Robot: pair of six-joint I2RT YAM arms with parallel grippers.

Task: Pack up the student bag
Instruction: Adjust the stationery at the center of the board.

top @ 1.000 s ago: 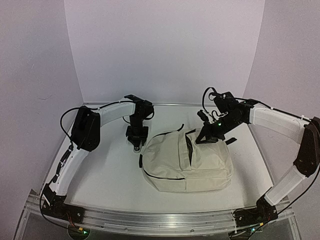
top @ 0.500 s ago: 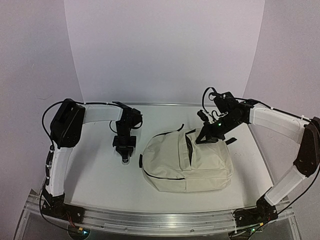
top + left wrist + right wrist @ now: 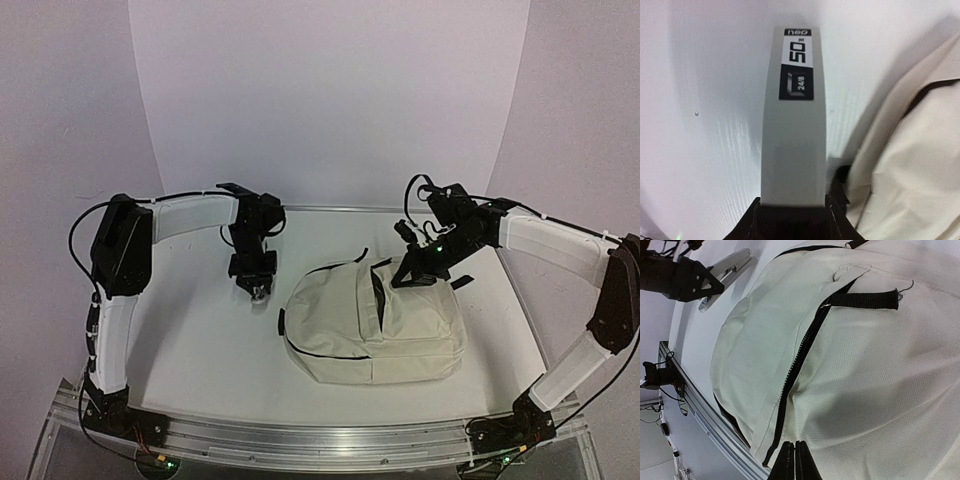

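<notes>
Left gripper (image 3: 258, 288) is gripping a grey slab (image 3: 793, 150) marked 50, sitting over the table (image 3: 210, 340) at the student bag's (image 3: 370, 325) 10 o'clock. Right gripper (image 3: 795, 460) is sitting pinched closed at its 1 o'clock edge.

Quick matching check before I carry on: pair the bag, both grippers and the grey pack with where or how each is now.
1 student bag
2 left gripper
3 right gripper
4 grey pack

A jaws closed, over the bag's fabric
B marked "50", sticking out from between jaws
C lying on the table
D left of the bag, gripping the pack

Pairs: 1-C, 2-D, 3-A, 4-B
</notes>
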